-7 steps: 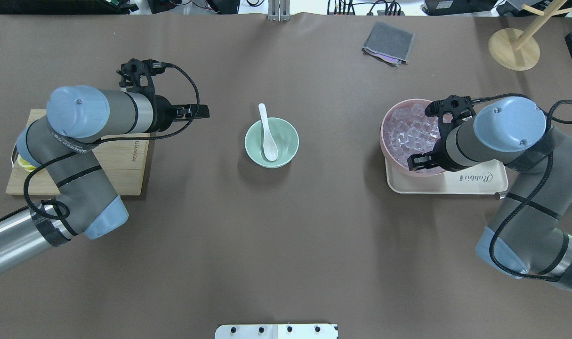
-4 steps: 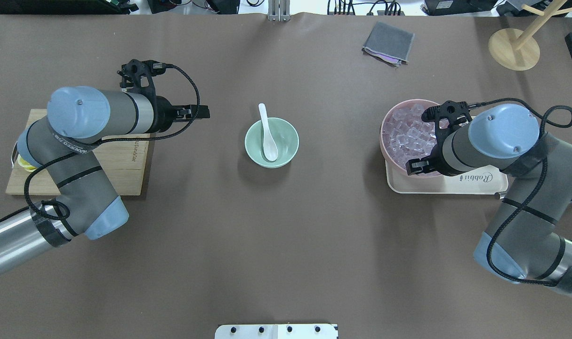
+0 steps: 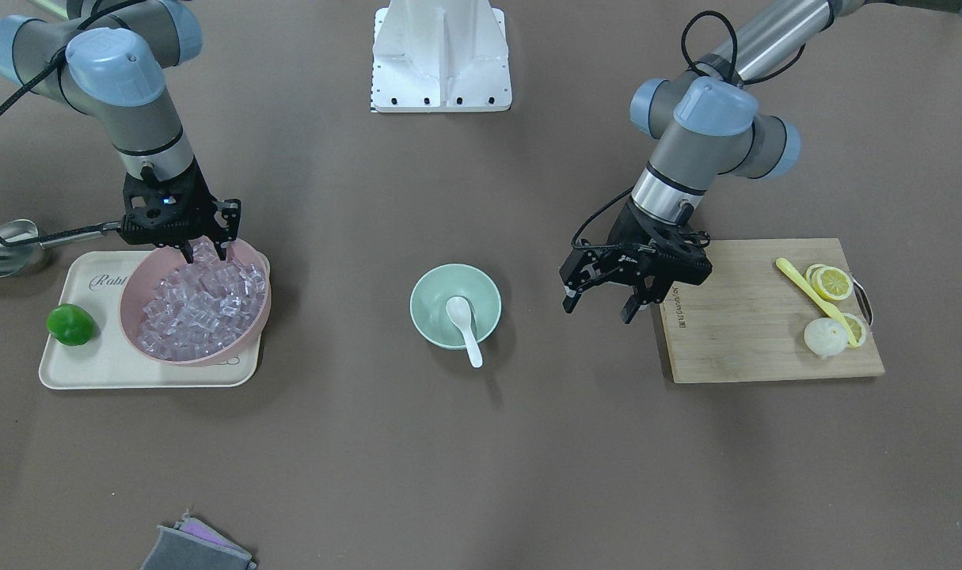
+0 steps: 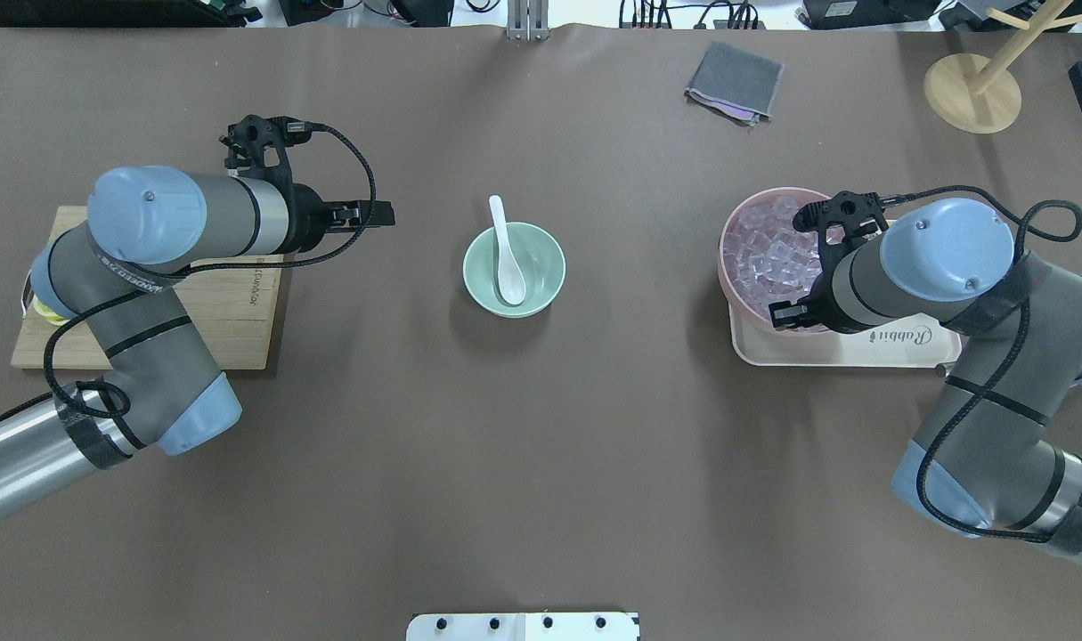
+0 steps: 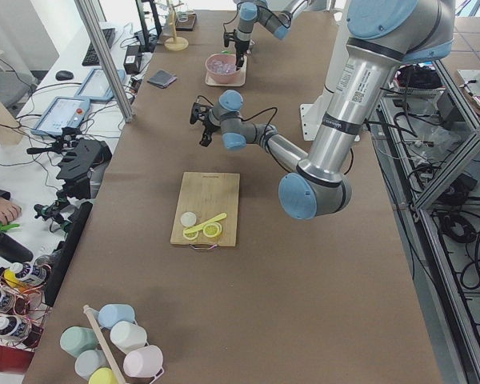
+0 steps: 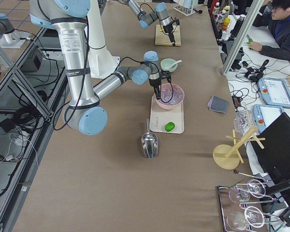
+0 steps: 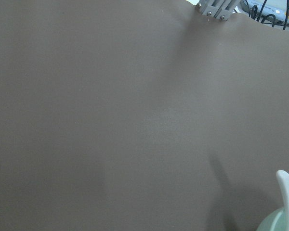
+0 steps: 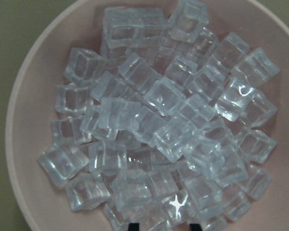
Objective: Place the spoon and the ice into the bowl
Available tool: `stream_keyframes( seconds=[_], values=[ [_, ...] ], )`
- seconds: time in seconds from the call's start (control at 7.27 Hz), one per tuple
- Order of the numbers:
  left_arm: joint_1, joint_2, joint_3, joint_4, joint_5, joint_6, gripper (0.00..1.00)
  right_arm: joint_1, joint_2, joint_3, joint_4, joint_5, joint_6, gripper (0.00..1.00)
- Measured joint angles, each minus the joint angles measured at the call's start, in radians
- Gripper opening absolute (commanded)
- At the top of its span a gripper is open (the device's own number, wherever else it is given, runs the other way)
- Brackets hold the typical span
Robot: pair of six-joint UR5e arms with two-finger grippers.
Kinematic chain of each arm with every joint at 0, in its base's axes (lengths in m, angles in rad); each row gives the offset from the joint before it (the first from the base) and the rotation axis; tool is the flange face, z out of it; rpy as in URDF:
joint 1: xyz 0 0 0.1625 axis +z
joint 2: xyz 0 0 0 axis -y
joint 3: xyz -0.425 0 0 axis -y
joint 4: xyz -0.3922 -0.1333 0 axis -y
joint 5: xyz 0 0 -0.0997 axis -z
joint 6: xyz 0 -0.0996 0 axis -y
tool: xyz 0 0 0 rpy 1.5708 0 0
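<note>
Glassy ice (image 8: 161,96) heaped in the pink bowl (image 8: 29,125) looks hard, light and slick, so the right gripper (image 3: 207,255), jaws apart just above, should pinch one top cube by its flat sides.

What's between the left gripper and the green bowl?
Only bare brown table lies between the left gripper and the bowl, as the overhead view shows.

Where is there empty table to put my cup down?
Bare table lies between the green bowl and the pink bowl, and in the wide strip from the green bowl to the robot's base plate. It is crowded on the tray and around the lemon slices on the cutting board.
</note>
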Motion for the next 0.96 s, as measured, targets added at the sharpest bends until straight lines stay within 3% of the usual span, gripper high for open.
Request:
stream_keyframes(
  seconds=[0.55,0.96],
  values=[
    [0.0,0.001,0.001,0.0,0.0,0.0,0.98,0.004,0.009,0.011,-0.003,0.002,-0.001,0.0],
    [-0.001,0.001,0.003,0.003,-0.004,0.008,0.99,0.043,0.093,0.013,-0.07,0.008,0.021,0.0]
  ],
)
